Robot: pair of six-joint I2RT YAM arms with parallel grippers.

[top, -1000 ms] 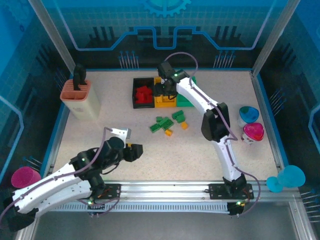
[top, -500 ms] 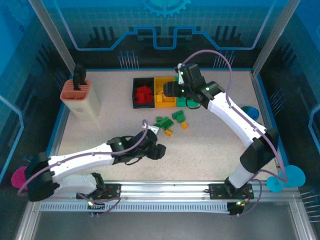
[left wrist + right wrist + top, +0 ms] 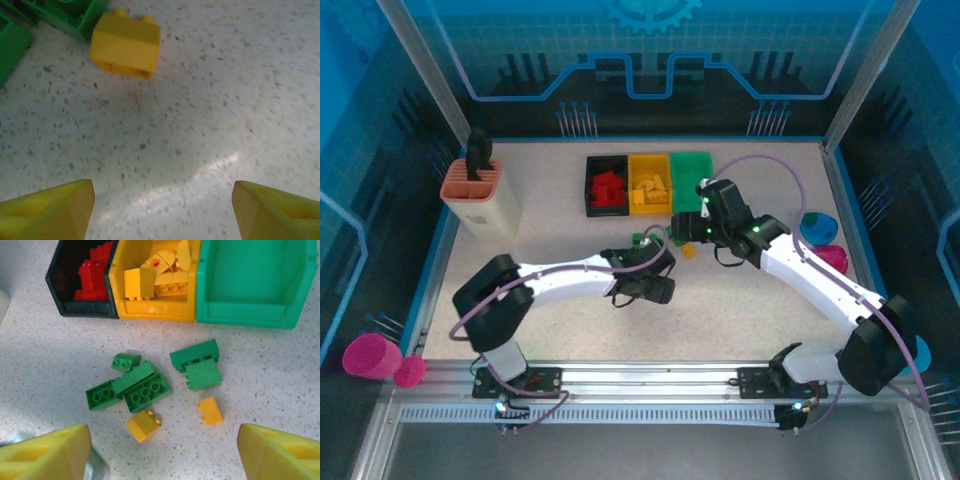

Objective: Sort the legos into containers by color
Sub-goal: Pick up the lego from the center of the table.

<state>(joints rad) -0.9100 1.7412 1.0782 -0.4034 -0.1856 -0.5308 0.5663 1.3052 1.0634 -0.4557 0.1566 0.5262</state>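
Speckled desk (image 3: 210,100) lies under the left end effector (image 3: 162,200), jaws spread and empty, a yellow brick (image 3: 125,47) just ahead. The right end effector (image 3: 162,445), likewise apart, hovers over the same loose legos (image 3: 145,390) before the containers (image 3: 155,314); crowded arms could collide.

Setting: robotics lab cell. My speckled tabletop (image 3: 720,320), aluminium frame posts (image 3: 425,72), blue printed wall panels (image 3: 520,40), mounting rail (image 3: 650,378) along near edge.

No text, label, brand or number can be read; a wordless gear emblem (image 3: 653,12) is printed on the blue back panel (image 3: 770,50).
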